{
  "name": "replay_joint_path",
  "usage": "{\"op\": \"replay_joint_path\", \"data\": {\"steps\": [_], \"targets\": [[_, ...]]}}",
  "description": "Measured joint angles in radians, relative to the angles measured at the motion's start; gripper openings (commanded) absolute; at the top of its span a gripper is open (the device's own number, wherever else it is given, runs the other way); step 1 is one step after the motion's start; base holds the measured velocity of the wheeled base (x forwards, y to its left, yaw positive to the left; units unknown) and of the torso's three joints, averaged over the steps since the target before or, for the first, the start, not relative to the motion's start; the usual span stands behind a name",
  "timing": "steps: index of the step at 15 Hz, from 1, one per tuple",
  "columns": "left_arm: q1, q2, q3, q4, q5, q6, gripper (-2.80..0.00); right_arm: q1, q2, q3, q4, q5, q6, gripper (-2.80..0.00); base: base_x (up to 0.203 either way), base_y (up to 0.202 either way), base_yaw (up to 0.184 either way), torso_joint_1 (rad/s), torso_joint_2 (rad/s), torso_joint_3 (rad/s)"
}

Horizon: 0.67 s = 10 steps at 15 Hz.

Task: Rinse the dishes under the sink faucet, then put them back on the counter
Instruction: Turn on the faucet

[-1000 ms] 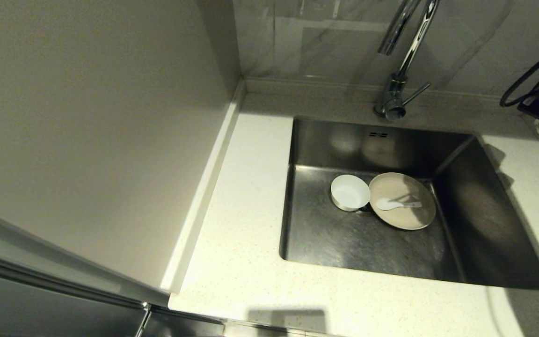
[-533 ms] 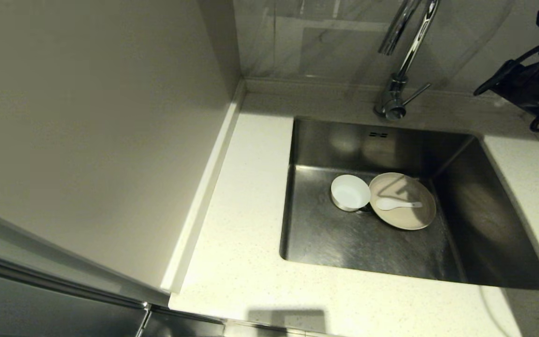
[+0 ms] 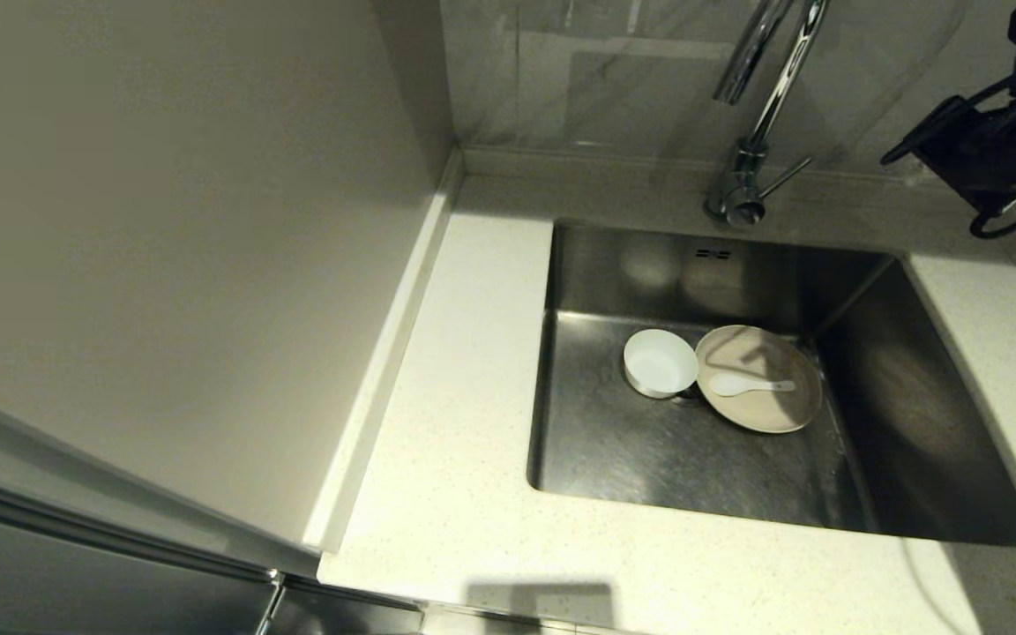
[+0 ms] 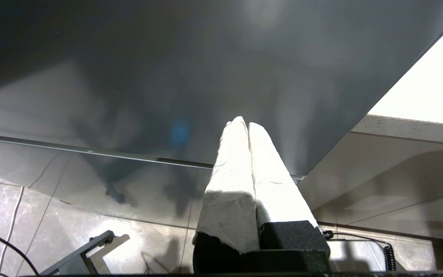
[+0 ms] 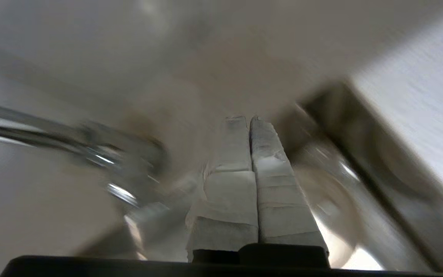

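I am seeing left tool [image 4: 248, 125] parked low beside cabinet front, fingers lying together, gripping nothing. Table [image 3: 446, 459] is surrounding sink [image 3: 631, 450]. Inside sink, bowl [image 3: 659, 362] is sitting just left of plate [image 3: 768, 410]; spoon [image 3: 748, 384] is lying on plate. Faucet [image 3: 750, 150] is standing behind sink. Right tool [image 5: 250, 121] is hovering right of faucet, fingers pressed together, empty.

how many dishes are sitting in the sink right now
3, all on the sink floor: a white bowl, a cream plate right of it, and a white spoon lying on the plate. None appear hidden.
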Motion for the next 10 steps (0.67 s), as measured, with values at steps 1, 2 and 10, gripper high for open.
{"op": "replay_joint_path", "data": {"steps": [1, 2, 10], "targets": [[0.0, 0.0, 0.0, 0.0, 0.0, 0.0, -2.8, 0.006, 0.008, 0.0, -0.057, 0.008, 0.0, -2.8, 0.0, 0.0, 0.0, 0.0, 0.0, 0.0], [0.0, 0.0, 0.0, 0.0, 0.0, 0.0, -2.8, 0.014, 0.018, 0.0, -0.116, 0.024, 0.0, -2.8, 0.0, 0.0, 0.0, 0.0, 0.0, 0.0], [0.0, 0.0, 0.0, 0.0, 0.0, 0.0, -2.8, 0.065, 0.086, -0.004, -0.28, 0.126, -0.003, -2.8, 0.0, 0.0, 0.0, 0.0, 0.0, 0.0]]}}
